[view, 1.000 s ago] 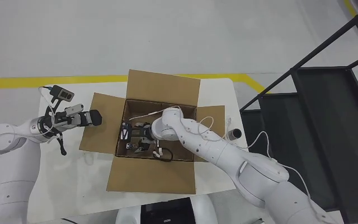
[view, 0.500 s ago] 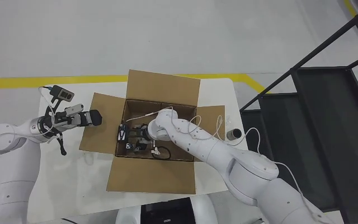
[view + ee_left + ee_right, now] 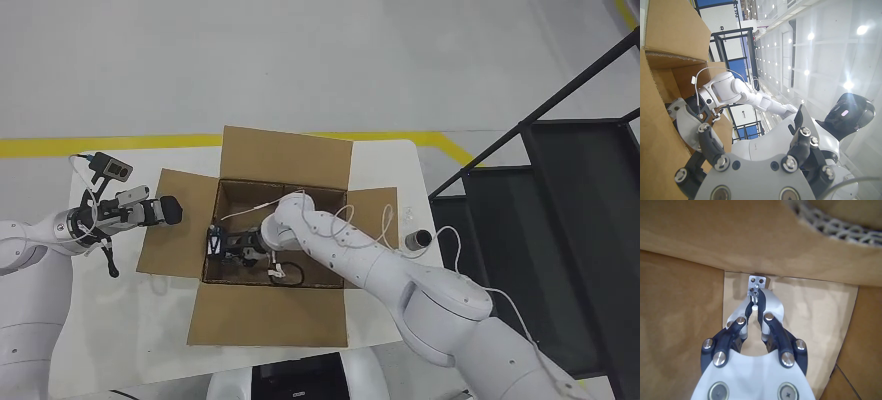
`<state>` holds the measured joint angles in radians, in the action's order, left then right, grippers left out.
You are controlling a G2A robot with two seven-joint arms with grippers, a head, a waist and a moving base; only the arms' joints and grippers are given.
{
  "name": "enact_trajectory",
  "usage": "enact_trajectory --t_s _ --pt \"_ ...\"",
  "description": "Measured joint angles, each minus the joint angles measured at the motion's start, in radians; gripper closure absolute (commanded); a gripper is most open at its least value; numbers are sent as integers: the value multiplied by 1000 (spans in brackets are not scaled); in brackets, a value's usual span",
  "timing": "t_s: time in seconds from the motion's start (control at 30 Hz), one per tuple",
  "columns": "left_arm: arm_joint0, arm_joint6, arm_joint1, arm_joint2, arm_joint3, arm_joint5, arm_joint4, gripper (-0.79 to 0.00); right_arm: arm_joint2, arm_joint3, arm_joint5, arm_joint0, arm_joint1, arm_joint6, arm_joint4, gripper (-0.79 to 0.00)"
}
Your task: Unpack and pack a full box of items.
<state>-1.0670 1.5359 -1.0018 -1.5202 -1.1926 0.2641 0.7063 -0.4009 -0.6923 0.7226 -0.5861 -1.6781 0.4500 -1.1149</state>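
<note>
An open cardboard box (image 3: 285, 155) stands on the white table (image 3: 385, 160) with its flaps spread. My right gripper (image 3: 228, 243) is deep inside it by the left inner wall (image 3: 761, 237). It is shut on a small metal block with holes (image 3: 757, 283), which rests against that wall. A black cable loop (image 3: 290, 272) hangs from the right arm's wrist. My left gripper (image 3: 160, 212) stands open at the outer edge of the left flap (image 3: 659, 151), with nothing between its fingers (image 3: 710, 136).
A small dark cylinder (image 3: 420, 240) stands on the table just right of the box's right flap. A black metal stair frame (image 3: 560, 170) rises to the right of the table. A yellow floor line (image 3: 110, 145) runs behind it.
The right arm has pushed further left inside the box, up to the left wall. The box has slid slightly left. The left arm has kept still.
</note>
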Motion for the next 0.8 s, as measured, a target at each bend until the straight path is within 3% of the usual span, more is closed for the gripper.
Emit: enact_trajectory --t_s 0.37,0.57,0.8 --pt "0 0 0 0 0 0 0 -785 -61 -56 25 -4 44 -8 -34 0" --pt "0 0 0 0 0 0 0 -785 -133 -222 26 -79 113 59 -63 0" --pt "0 0 0 0 0 0 0 -785 -277 -503 -26 -246 212 149 -114 0"
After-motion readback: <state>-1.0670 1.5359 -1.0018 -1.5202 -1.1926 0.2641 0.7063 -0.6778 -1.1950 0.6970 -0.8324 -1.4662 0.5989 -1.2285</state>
